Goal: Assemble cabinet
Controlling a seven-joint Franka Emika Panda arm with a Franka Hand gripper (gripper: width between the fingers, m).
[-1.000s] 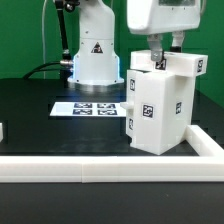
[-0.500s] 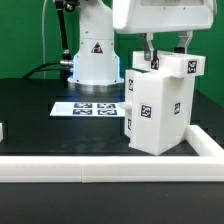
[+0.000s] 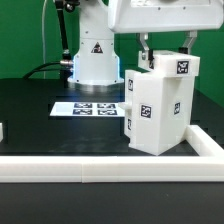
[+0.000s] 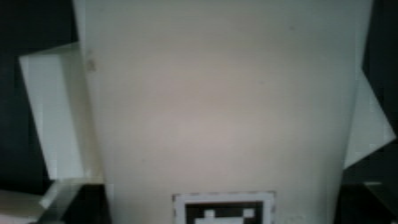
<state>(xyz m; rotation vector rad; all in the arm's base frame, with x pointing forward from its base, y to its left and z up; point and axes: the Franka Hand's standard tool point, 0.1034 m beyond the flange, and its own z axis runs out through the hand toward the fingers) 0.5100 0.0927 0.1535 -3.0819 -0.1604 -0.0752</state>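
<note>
The white cabinet [image 3: 155,110] stands upright on the black table at the exterior view's right, with tags on its front, side and top. My gripper [image 3: 165,52] comes down from above, one finger on each side of the cabinet's upper part, shut on it. In the wrist view the cabinet's white panel [image 4: 214,100] fills the picture between the dark fingers [image 4: 68,195], and a tag [image 4: 222,208] shows near my gripper [image 4: 217,200]. A second white panel edge [image 4: 50,110] shows beside it.
The marker board [image 3: 90,107] lies flat on the table beside the cabinet. The arm's white base [image 3: 92,55] stands behind it. A low white border rail [image 3: 100,167] runs along the front and turns back at the exterior view's right [image 3: 207,142].
My gripper has turned in place. The cabinet's upper part and its top tag have turned with it.
</note>
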